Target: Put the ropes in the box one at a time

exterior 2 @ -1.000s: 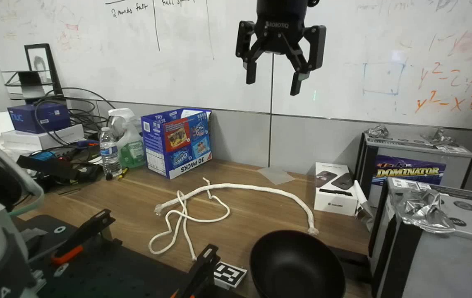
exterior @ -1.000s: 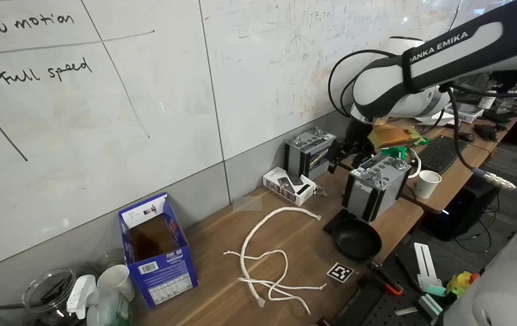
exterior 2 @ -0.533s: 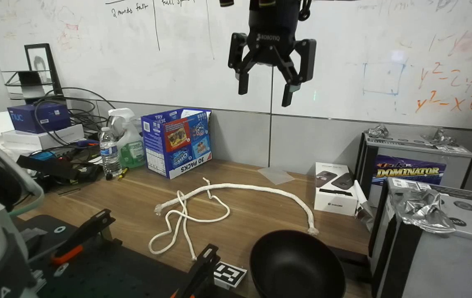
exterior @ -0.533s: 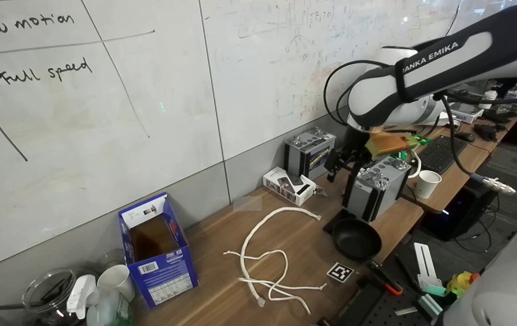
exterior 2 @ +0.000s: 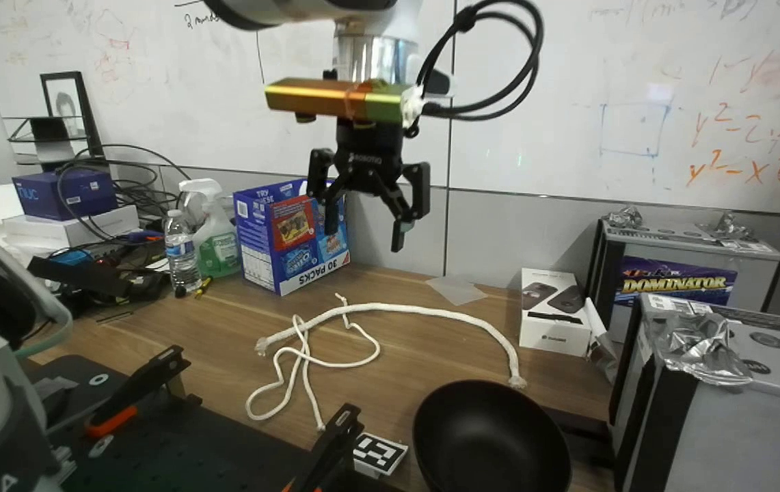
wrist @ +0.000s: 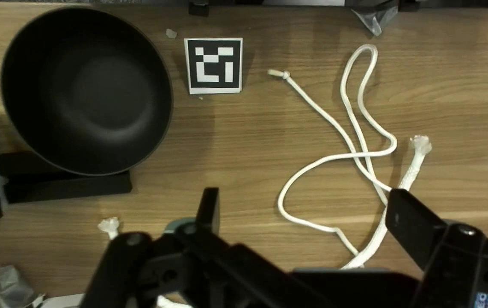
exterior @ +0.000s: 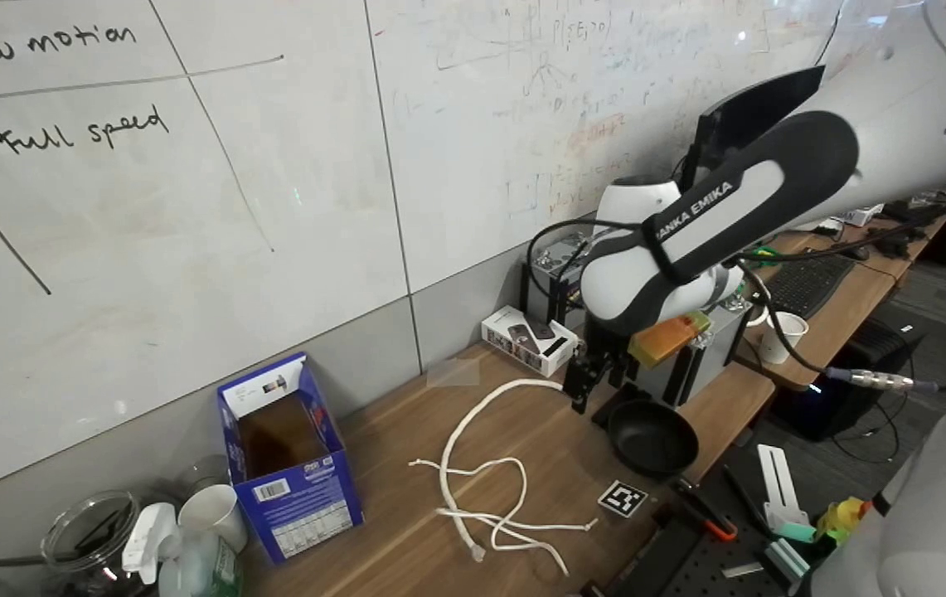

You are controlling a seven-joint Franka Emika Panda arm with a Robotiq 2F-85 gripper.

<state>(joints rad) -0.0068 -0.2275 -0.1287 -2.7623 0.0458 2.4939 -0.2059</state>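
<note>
Jaws hung wide apart above the wooden desk [exterior 2: 424, 352]. Thick woven rope [exterior 2: 424, 311] arched roughly along its grain, one frayed end pointing toward the black bowl [exterior 2: 492, 437]; thin looped cord [wrist: 357, 154] crossed it, near the cardboard box [exterior 2: 294, 236]

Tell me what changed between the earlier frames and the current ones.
The arm has brought its open fingers down and nearer the thick white rope and the thin white rope. Nothing was taken hold of or let go; the fingers were open and empty before and still are.

Unchanged: both ropes, the blue snack box and the black bowl.
</note>
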